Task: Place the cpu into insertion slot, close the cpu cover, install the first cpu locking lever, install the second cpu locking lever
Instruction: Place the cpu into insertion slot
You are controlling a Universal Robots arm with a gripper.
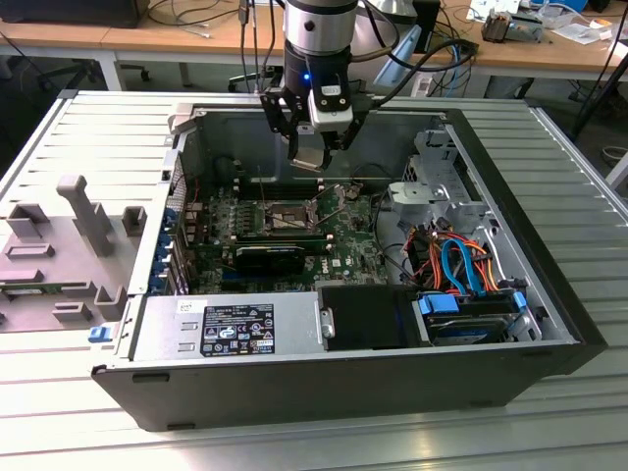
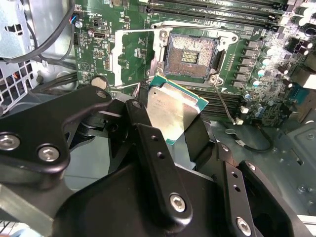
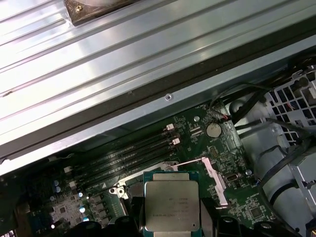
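My gripper [image 1: 312, 155] hangs over the open computer case, shut on the cpu [image 2: 173, 111], a flat square chip with a silver-grey top and a green edge. In both wrist views the black fingers [image 2: 148, 143] clamp the chip by two opposite edges. In the first wrist view the cpu [image 3: 170, 207] faces the camera. The insertion slot [image 2: 192, 52] lies bare beneath and a little ahead of the chip, dark with a metal rim, on the green board [image 1: 221, 231]. The cpu cover [image 2: 117, 54] is swung open beside the slot. A thin locking lever [image 2: 223, 106] stands loose at the slot's other side.
Long black memory slots [image 2: 217, 17] run beside the socket. A black card [image 1: 270, 257] lies across the board. The drive cage [image 1: 437, 191] and coloured cables [image 1: 456, 260] fill the exterior view's right, with the power supply [image 1: 235, 324] in front. Grey fixtures [image 1: 83, 211] stand outside the case.
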